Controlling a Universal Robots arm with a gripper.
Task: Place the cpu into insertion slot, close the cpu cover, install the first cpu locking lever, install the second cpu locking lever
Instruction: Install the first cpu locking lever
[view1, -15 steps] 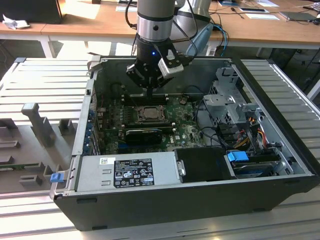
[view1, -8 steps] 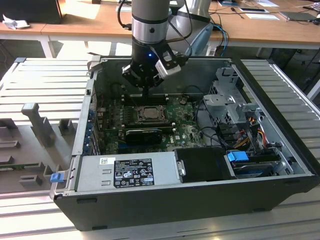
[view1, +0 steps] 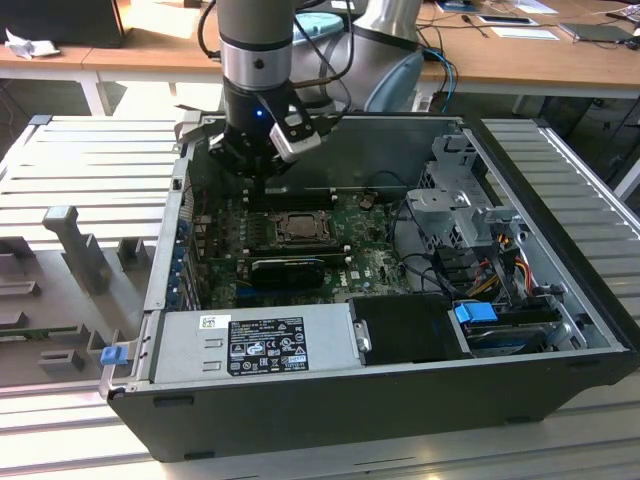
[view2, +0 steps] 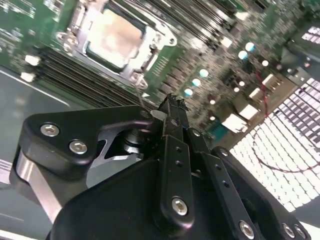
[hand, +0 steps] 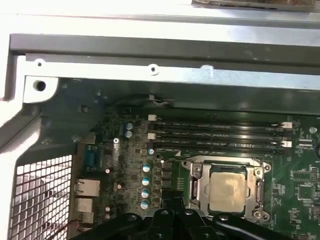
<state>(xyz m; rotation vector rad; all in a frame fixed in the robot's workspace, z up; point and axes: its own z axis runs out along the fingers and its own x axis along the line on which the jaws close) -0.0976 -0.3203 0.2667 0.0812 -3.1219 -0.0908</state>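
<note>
Dark grey metal computer case (view1: 300, 400) lies open, its green motherboard (view1: 375, 262) exposed on the case floor. In the exterior view the arm's black gripper (view2: 172, 103) hangs above the board near the case's far wall, its fingers pressed together on nothing. Just beside it, toward the board's middle, the insertion slot (view1: 268, 230) carries the cpu cover (hand: 200, 187), which lies flat. The dull silver cpu (hand: 227, 192) shows through the cover's square window, seated in the slot.
</note>
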